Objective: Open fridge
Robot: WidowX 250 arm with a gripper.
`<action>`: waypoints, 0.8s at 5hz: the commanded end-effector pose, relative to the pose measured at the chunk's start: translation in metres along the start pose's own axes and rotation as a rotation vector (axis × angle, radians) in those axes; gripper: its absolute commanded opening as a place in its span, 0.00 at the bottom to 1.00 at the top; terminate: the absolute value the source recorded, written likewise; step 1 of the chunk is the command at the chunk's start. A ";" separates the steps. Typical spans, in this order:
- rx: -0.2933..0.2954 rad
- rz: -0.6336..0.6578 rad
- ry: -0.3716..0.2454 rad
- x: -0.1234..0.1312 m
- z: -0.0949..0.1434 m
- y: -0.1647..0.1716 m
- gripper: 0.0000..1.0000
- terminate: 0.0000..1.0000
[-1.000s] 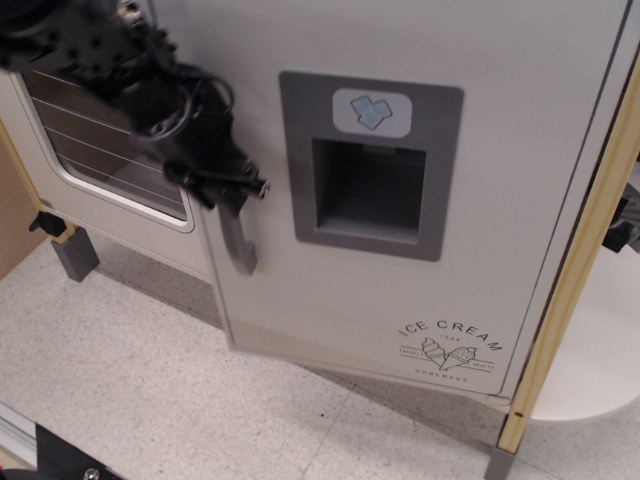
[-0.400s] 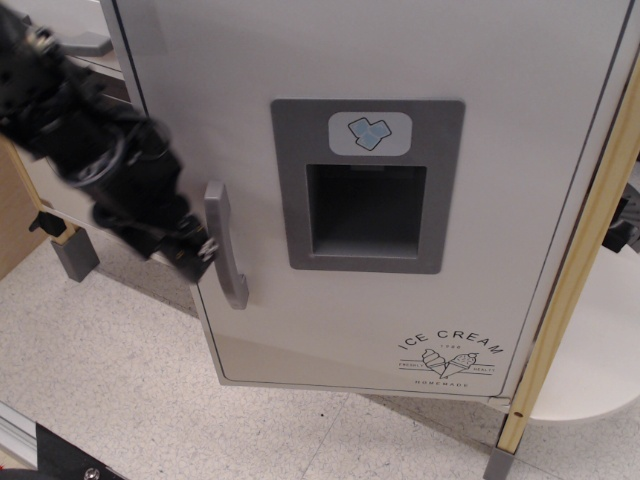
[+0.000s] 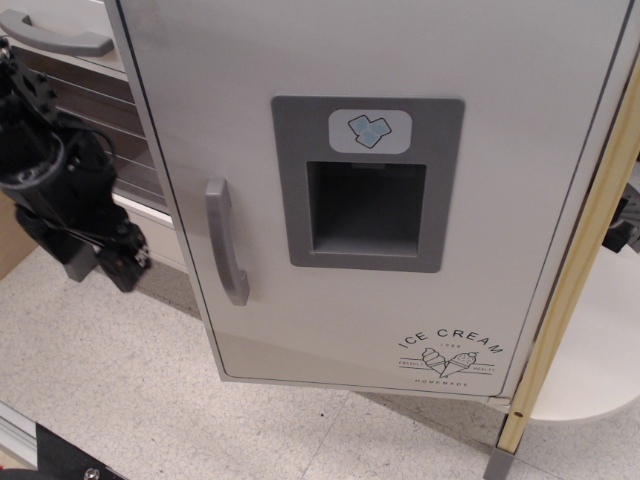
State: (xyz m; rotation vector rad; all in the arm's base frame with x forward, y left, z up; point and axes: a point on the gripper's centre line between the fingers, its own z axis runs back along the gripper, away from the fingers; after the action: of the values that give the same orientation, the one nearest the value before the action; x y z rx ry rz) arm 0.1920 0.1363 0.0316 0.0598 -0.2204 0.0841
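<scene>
The white fridge door (image 3: 420,50) fills most of the view and stands ajar. It has a grey curved handle (image 3: 226,240) near its left edge, a grey recessed dispenser panel (image 3: 366,185) and an "ICE CREAM" logo (image 3: 450,352). My black gripper (image 3: 128,266) hangs to the left of the handle, apart from it and holding nothing. Its fingers point down and to the right, and their gap is too dark to read.
The white oven door, with a wire-rack window (image 3: 130,150) and a grey handle (image 3: 60,38), stands behind my arm at the left. A wooden post (image 3: 572,290) and a white rounded shelf (image 3: 600,350) are at the right. A speckled floor (image 3: 150,400) lies below.
One second ago my gripper was at the handle and the door stood slightly ajar. The door has swung further open. My gripper has left the handle and moved away to the left.
</scene>
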 end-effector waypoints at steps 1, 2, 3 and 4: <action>0.095 0.293 -0.057 0.059 0.036 0.045 1.00 0.00; 0.081 0.363 -0.083 0.073 0.048 0.053 1.00 0.00; 0.038 0.374 -0.107 0.080 0.054 0.048 1.00 0.00; -0.030 0.354 -0.108 0.083 0.059 0.037 1.00 0.00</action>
State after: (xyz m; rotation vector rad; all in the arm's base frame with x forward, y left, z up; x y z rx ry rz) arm 0.2569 0.1668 0.0879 -0.0458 -0.2771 0.4371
